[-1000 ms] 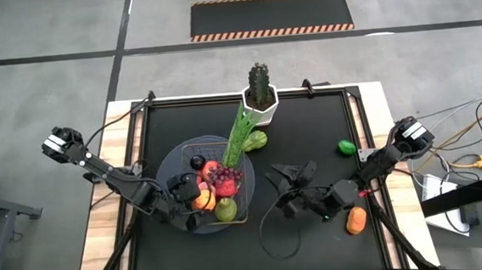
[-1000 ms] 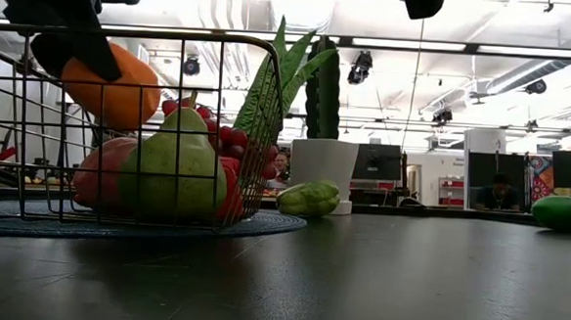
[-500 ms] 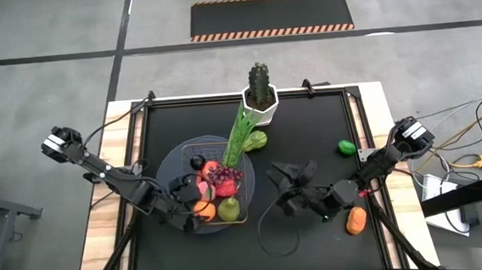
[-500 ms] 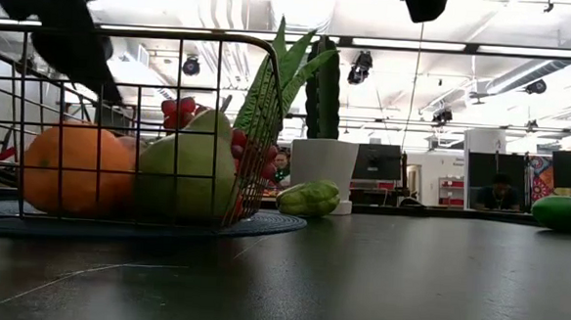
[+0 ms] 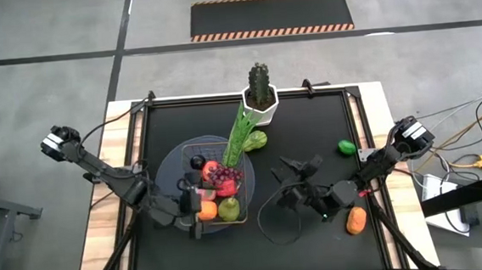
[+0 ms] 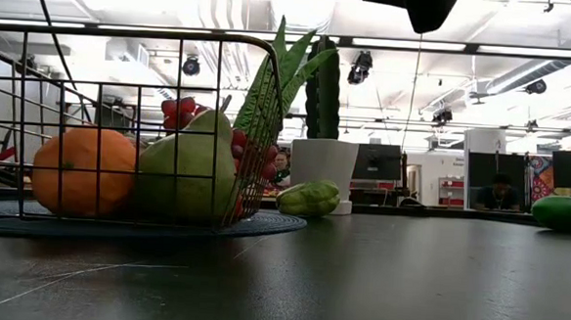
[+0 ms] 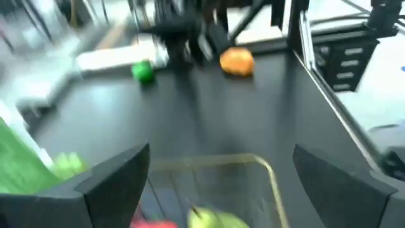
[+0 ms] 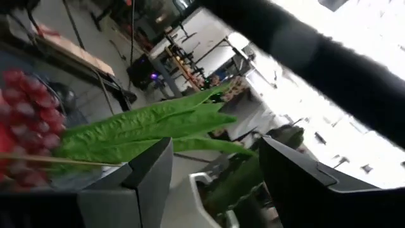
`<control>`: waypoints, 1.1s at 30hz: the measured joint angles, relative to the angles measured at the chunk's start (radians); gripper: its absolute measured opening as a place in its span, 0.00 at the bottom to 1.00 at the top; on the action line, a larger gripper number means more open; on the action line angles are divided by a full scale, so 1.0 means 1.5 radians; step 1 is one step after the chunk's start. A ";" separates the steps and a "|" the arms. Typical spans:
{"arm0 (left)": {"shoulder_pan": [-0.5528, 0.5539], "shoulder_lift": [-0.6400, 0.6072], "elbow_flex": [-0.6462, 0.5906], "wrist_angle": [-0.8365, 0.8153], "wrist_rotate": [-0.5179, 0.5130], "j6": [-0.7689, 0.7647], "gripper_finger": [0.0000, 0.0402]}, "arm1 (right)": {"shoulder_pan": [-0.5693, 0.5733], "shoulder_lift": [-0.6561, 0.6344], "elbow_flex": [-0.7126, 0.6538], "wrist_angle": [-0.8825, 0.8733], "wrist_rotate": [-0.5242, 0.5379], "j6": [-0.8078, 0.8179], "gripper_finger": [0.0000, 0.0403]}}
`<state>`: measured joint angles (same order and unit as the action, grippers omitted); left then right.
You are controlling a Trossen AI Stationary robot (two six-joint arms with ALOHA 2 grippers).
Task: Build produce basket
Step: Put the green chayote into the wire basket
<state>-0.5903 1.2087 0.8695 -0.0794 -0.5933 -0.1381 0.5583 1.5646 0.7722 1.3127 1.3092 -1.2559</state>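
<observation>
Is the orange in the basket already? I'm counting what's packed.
Yes, the orange sits inside the wire basket beside the green pear.

The basket (image 5: 213,185) sits left of the table's (image 5: 309,130) middle, holding an orange (image 5: 207,210), a pear (image 5: 228,209) and grapes (image 5: 225,178). At its one o'clock stands a potted cactus (image 5: 259,91). Out at three o'clock lie two loose fruits (image 5: 346,148), well apart.

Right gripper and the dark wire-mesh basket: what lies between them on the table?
In the high view, only bare black tabletop and a loop of thin black cable lie between the right gripper and the dark wire-mesh basket.
</observation>
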 joint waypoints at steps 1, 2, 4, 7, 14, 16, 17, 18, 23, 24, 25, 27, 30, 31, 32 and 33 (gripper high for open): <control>0.000 0.000 -0.007 0.034 -0.012 0.045 0.92 | 0.000 0.000 -0.006 0.000 -0.005 0.033 0.55; 0.000 0.000 -0.014 0.068 -0.021 0.088 0.92 | 0.000 0.000 -0.013 0.000 -0.017 0.069 0.55; 0.000 0.000 -0.028 0.133 -0.037 0.165 0.92 | 0.000 0.000 -0.030 -0.006 -0.056 0.157 0.55; 0.001 0.000 -0.057 0.238 -0.066 0.272 0.92 | -0.002 0.000 -0.056 -0.034 -0.130 0.301 0.55; 0.001 -0.007 -0.100 0.375 -0.128 0.376 0.92 | -0.005 -0.028 -0.050 -0.167 -0.192 0.483 0.50; 0.001 -0.010 -0.105 0.386 -0.152 0.391 0.92 | -0.009 -0.049 -0.037 -0.218 -0.219 0.510 0.49; 0.001 -0.012 -0.105 0.386 -0.161 0.395 0.92 | -0.012 -0.062 -0.030 -0.249 -0.239 0.524 0.48; 0.003 -0.012 -0.105 0.386 -0.171 0.400 0.92 | -0.015 -0.076 -0.022 -0.290 -0.258 0.541 0.47; 0.005 -0.015 -0.106 0.397 -0.194 0.433 0.92 | -0.053 -0.157 0.035 -0.579 -0.339 0.664 0.43; 0.005 -0.016 -0.106 0.397 -0.203 0.439 0.92 | -0.065 -0.172 0.047 -0.649 -0.355 0.689 0.43; 0.005 -0.018 -0.106 0.397 -0.206 0.446 0.92 | -0.080 -0.185 0.060 -0.725 -0.374 0.716 0.42; 0.005 -0.022 -0.106 0.397 -0.218 0.454 0.92 | -0.118 -0.204 0.086 -0.853 -0.424 0.759 0.41; 0.005 -0.038 -0.106 0.397 -0.226 0.475 0.92 | -0.187 -0.220 0.115 -0.993 -0.517 0.788 0.40; 0.005 -0.047 -0.106 0.397 -0.227 0.482 0.92 | -0.213 -0.223 0.124 -1.025 -0.553 0.793 0.40; 0.005 -0.055 -0.106 0.397 -0.227 0.486 0.92 | -0.240 -0.223 0.130 -1.051 -0.586 0.796 0.40; 0.005 -0.063 -0.106 0.398 -0.227 0.488 0.92 | -0.266 -0.223 0.135 -1.072 -0.615 0.796 0.41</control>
<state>-0.5827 1.1135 0.7109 0.5168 -0.9337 0.5940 0.1588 1.2297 0.9754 -0.2956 0.3861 -0.0620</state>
